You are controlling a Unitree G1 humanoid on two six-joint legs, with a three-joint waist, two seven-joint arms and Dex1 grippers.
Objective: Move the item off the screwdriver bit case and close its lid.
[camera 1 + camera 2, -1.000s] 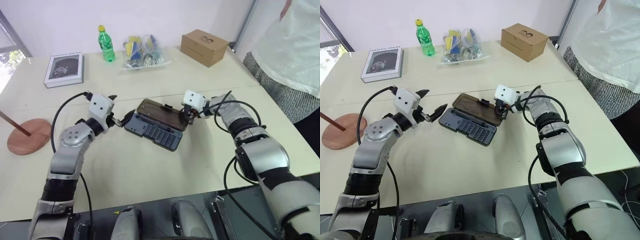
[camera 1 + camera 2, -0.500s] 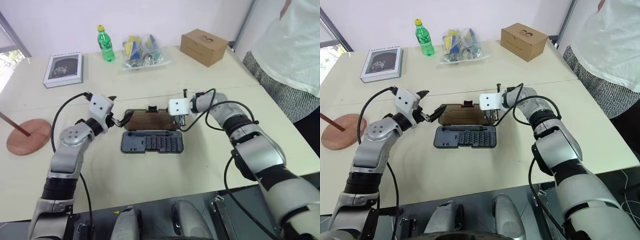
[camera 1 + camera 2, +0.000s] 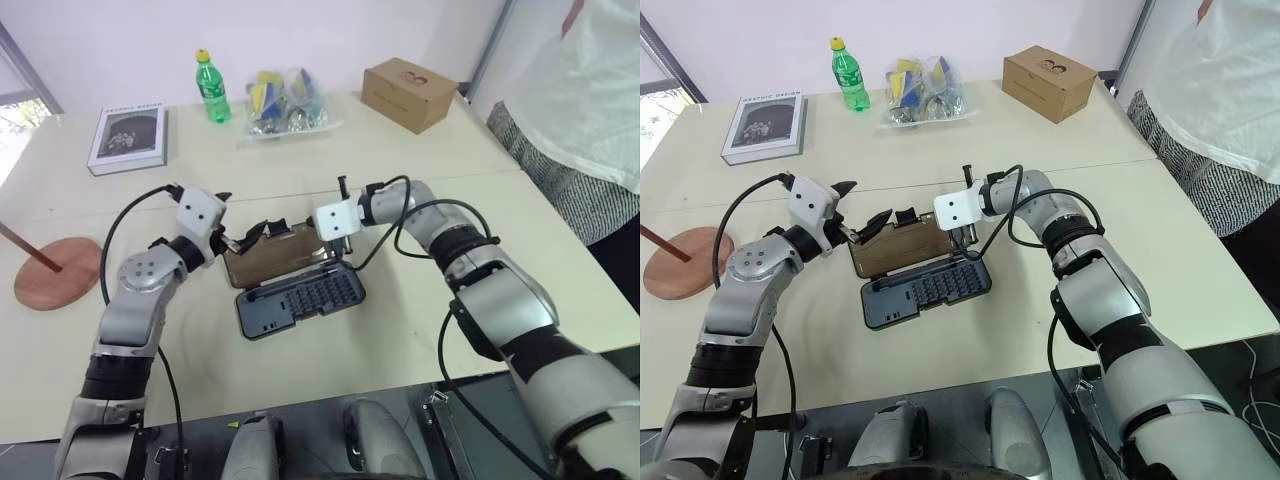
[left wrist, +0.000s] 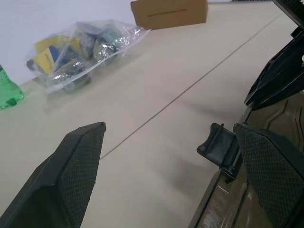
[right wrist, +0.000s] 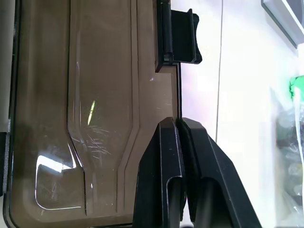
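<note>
The screwdriver bit case (image 3: 298, 300) lies mid-table, its brown lid (image 3: 274, 254) raised partway over the tray. The right tool (image 3: 331, 250), fingers shut on the lid's thin rim, rests at the lid's right edge; the left tool (image 3: 240, 238) gapes wide just left of it. The wooden stand (image 3: 55, 271) lies far left.

The book (image 3: 764, 127) at the far left of the table bears a title line (too small to read). The cardboard box (image 3: 1049, 82) at the far right carries a faint printed mark, also illegible.

test room: bare white wall (image 3: 300, 30), plain beige table (image 3: 400, 330)
</note>
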